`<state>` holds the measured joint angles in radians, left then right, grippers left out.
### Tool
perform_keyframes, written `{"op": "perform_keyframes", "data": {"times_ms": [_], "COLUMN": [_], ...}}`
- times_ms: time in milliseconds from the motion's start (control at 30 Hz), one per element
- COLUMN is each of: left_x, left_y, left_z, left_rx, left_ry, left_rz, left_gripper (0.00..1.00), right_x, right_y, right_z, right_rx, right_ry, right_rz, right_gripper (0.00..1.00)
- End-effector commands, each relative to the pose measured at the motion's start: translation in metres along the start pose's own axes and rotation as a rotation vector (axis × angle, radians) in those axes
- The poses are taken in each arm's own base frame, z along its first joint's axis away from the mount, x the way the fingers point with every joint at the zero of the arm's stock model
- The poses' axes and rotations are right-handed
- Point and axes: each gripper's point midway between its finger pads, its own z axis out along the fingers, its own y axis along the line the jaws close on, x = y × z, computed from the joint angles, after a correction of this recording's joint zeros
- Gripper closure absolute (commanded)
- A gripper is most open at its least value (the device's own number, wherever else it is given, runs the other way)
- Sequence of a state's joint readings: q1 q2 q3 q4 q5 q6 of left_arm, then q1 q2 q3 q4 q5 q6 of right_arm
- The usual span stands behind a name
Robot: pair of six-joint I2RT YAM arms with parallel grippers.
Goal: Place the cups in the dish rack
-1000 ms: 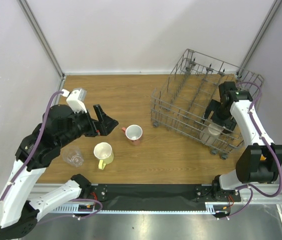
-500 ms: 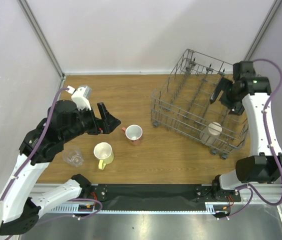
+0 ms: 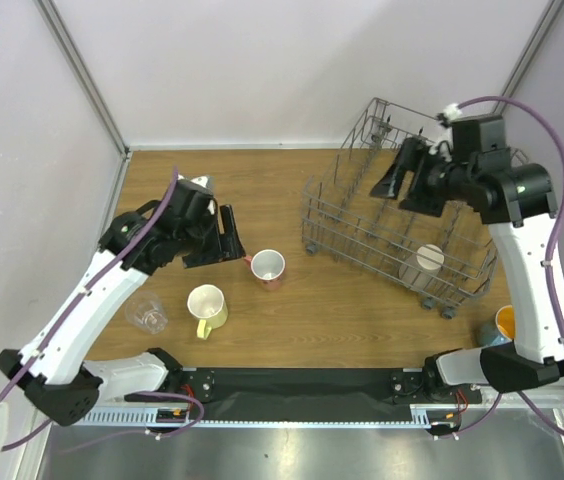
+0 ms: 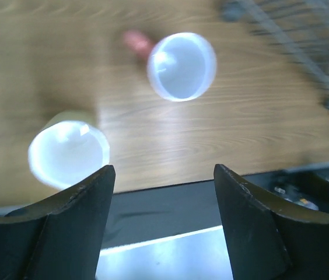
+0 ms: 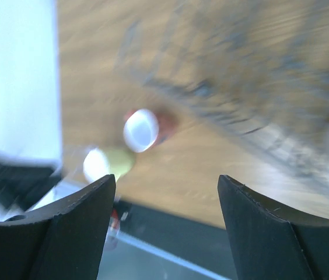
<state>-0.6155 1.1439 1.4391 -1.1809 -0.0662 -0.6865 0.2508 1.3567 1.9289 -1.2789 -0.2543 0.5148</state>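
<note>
Standing open side up on the brown wood-grain counter point(image 3: 262, 190), the salmon-pink mug with a white inside point(image 3: 268, 268) is well below the left fingers point(image 4: 65, 233). In the left wrist view it sits ahead of the gap between them, a little toward the right-hand finger. The left fingers are spread wide with nothing between them.

The pale yellow handled mug point(image 3: 206, 305) stands near the pink one, toward the arm bases. The small clear glass point(image 3: 147, 314) is farther left, beside the left arm.

The beige handleless cup point(image 3: 429, 258) sits inside the large grey wire dish rack point(image 3: 362, 240), toward its near right corner. The right fingers point(image 5: 65, 233) hang above the far part of the rack, well apart from that cup. The right wrist view is blurred, yet it shows them wide apart and holding nothing.

A blue tumbler with an orange inside point(image 3: 502, 325) shows partly beside the right arm, near the counter's near edge and outside the rack.
</note>
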Motion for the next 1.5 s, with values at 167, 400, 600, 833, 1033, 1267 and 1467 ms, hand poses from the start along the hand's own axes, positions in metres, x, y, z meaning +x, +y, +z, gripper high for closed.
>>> {"op": "perform_keyframes", "data": {"times_ms": [167, 400, 600, 833, 1033, 1267, 1467], "left_x": [0.018, 0.028, 0.026, 0.052, 0.062, 0.055, 0.071], "left_y": [0.088, 0.124, 0.186, 0.239, 0.254, 0.259, 0.267], "left_z": [-0.015, -0.007, 0.003, 0.018, 0.039, 0.051, 0.062], "left_rx": [-0.436, -0.555, -0.717, -0.845, -0.853, -0.872, -0.914], "left_ry": [-0.015, -0.007, -0.034, 0.012, 0.032, 0.034, 0.072], "left_rz": [-0.182, -0.326, -0.477, -0.602, -0.663, -0.684, -0.709], "left_gripper": [0.27, 0.29, 0.42, 0.43, 0.42, 0.42, 0.43], "right_x": [0.05, 0.07, 0.074, 0.074, 0.067, 0.064, 0.063], "right_y": [0.051, 0.047, 0.046, 0.048, 0.043, 0.043, 0.036], "right_z": [-0.01, -0.012, -0.02, -0.027, -0.03, -0.027, -0.024], "right_rx": [-0.222, -0.254, -0.256, -0.268, -0.23, -0.228, -0.21], "right_ry": [0.075, 0.11, 0.124, 0.125, 0.108, 0.117, 0.121], "right_rz": [-0.028, -0.078, -0.096, -0.118, -0.166, -0.195, -0.206], "right_gripper": [0.24, 0.24, 0.24, 0.25, 0.25, 0.25, 0.24]}}
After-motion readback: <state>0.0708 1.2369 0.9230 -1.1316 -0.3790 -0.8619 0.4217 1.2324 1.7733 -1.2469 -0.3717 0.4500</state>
